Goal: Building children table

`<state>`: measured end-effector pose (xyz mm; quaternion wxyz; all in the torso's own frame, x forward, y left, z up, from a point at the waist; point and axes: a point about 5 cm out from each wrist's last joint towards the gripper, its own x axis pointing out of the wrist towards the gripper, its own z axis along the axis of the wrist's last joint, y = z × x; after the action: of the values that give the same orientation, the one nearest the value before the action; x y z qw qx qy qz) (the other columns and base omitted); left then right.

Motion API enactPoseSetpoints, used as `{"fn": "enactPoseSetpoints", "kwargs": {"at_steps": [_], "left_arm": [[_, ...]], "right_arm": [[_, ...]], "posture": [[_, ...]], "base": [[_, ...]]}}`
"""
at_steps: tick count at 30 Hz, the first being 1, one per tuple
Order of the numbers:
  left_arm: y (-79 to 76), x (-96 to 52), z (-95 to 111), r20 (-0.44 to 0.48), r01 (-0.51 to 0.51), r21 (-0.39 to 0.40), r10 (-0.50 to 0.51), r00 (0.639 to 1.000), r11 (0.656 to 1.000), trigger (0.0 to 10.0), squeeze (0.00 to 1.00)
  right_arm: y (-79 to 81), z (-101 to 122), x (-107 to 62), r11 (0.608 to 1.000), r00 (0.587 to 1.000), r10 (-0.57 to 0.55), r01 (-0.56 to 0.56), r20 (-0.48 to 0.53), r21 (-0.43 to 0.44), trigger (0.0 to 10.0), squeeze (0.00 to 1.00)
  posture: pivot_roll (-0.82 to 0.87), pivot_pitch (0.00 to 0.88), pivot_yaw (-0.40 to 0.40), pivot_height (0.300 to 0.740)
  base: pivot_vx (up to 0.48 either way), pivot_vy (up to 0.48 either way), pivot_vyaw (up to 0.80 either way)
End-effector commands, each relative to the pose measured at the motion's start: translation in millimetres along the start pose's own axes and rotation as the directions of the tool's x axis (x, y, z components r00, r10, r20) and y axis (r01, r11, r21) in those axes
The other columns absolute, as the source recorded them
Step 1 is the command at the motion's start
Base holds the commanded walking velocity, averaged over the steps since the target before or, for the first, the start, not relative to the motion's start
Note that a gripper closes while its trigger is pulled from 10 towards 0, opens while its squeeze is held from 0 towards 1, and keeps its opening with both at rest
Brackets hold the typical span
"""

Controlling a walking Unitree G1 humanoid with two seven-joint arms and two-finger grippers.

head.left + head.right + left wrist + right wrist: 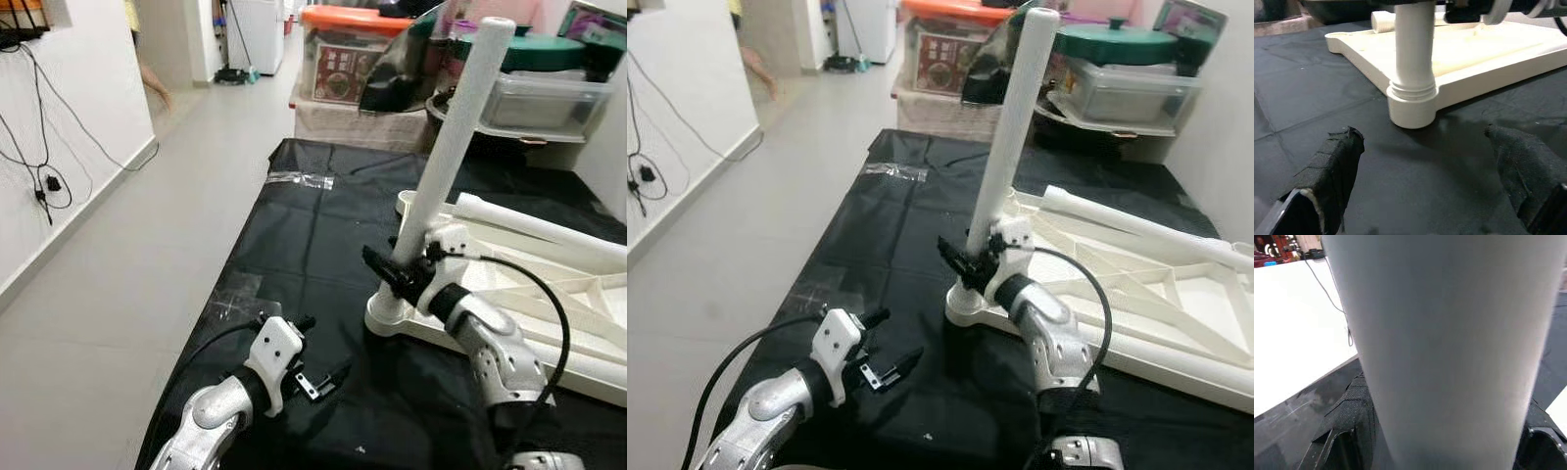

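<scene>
A white table top (549, 294) lies upside down on a black sheet (294, 255). One white leg (456, 137) stands in its near corner socket (1410, 105), leaning slightly to the right. My right gripper (402, 269) is shut on this leg just above the socket, and its black fingers (1352, 421) flank the leg (1444, 333) in the right wrist view. A second white leg (549, 230) lies across the table top. My left gripper (325, 348) hovers low over the sheet, left of and in front of the socket, open, with nothing between its fingers (1332, 166).
Storage bins (343, 59) and plastic containers (549, 98) stand behind the sheet. Clear tape (299, 179) is stuck to the sheet's far left part. Grey floor (147, 245) runs along the left to a white wall with hanging cables (44, 176). A person's leg (152, 83) shows far back.
</scene>
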<state>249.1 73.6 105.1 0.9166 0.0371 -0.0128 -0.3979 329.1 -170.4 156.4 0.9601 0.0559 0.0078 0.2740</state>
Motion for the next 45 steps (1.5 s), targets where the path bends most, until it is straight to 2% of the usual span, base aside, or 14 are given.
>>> {"fn": "enactPoseSetpoints", "kwargs": {"at_steps": [1, 3, 4, 5, 6, 12, 22, 23, 37, 45], "left_arm": [[-1.8, 0.7, -4.2, -0.019, 0.009, -0.007, -0.01, 1.0, 1.0, 10.0, 0.0], [-1.7, 0.7, -4.0, -0.019, 0.009, -0.008, -0.009, 1.0, 1.0, 10.0, 0.0], [-1.9, 0.7, -3.8, -0.019, 0.008, -0.008, -0.008, 1.0, 1.0, 10.0, 0.0], [-1.8, 0.8, -3.5, -0.018, 0.007, -0.008, -0.007, 1.0, 1.0, 10.0, 0.0], [-1.7, 0.9, -3.2, -0.018, 0.005, -0.008, -0.005, 1.0, 1.0, 10.0, 0.0], [-1.1, 1.0, -2.5, -0.017, 0.002, -0.007, -0.002, 1.0, 1.0, 10.0, 0.0], [-0.2, 1.0, -1.7, -0.016, 0.004, -0.011, -0.004, 1.0, 1.0, 10.0, 0.0], [-0.1, 1.1, -1.7, -0.016, 0.003, -0.012, -0.003, 1.0, 1.0, 10.0, 0.0], [0.4, 0.9, -1.7, -0.025, -0.001, -0.01, 0.001, 1.0, 1.0, 10.0, 0.0], [1.1, 0.8, -2.4, -0.029, -0.007, -0.014, 0.006, 1.0, 1.0, 10.0, 0.0]], "right_arm": [[3.0, 1.1, 0.9, 1.0, 1.0, 0.026, -0.026, 0.011, -0.001, 10.0, 0.0], [2.3, 2.0, 0.9, 1.0, 1.0, 0.023, -0.023, 0.014, -0.001, 10.0, 0.0], [1.5, 2.1, 1.4, 1.0, 1.0, 0.018, -0.018, 0.011, 0.008, 8.3, 0.0], [0.0, 3.2, 2.5, 1.0, 1.0, -0.006, 0.006, 0.024, 0.003, 7.4, 0.0], [-1.6, 3.0, 4.3, 1.0, 0.999, -0.027, 0.027, 0.031, 0.005, 0.0, 0.0], [-4.2, 5.8, 5.7, 0.996, 0.993, -0.087, 0.085, 0.085, 0.029, 0.0, 0.0], [3.1, 3.9, 2.7, 0.998, 0.995, -0.043, 0.038, 0.092, 0.05, 0.0, 0.0], [3.6, 2.2, 3.0, 0.998, 0.995, -0.043, 0.039, 0.085, 0.048, 10.0, 0.0], [3.4, 2.8, 5.1, 0.999, 0.996, -0.045, 0.042, 0.083, 0.034, 10.0, 0.0], [3.3, 5.5, 6.3, 0.998, 0.995, -0.045, 0.042, 0.088, 0.036, 10.0, 0.0]], "posture": [[0.18, 0.0, -0.085, 0.74], [0.18, 0.0, -0.085, 0.74], [0.18, 0.0, -0.083, 0.74], [0.18, 0.0, -0.088, 0.74], [0.18, 0.0, -0.087, 0.74], [0.18, 0.0, -0.088, 0.74], [0.18, 0.0, -0.084, 0.74], [0.18, 0.0, -0.084, 0.74], [0.19, 0.0, -0.084, 0.74], [0.19, 0.0, -0.083, 0.74]], "base": [[0.0, 0.0, 0.0], [0.0, 0.0, 0.0], [0.0, 0.0, 0.0], [0.0, 0.0, 0.0], [0.0, 0.0, 0.0], [0.0, 0.0, 0.0], [0.0, 0.0, 0.0], [0.0, 0.0, 0.0], [0.0, 0.453, 0.0], [0.0, 0.0, 0.0]]}}
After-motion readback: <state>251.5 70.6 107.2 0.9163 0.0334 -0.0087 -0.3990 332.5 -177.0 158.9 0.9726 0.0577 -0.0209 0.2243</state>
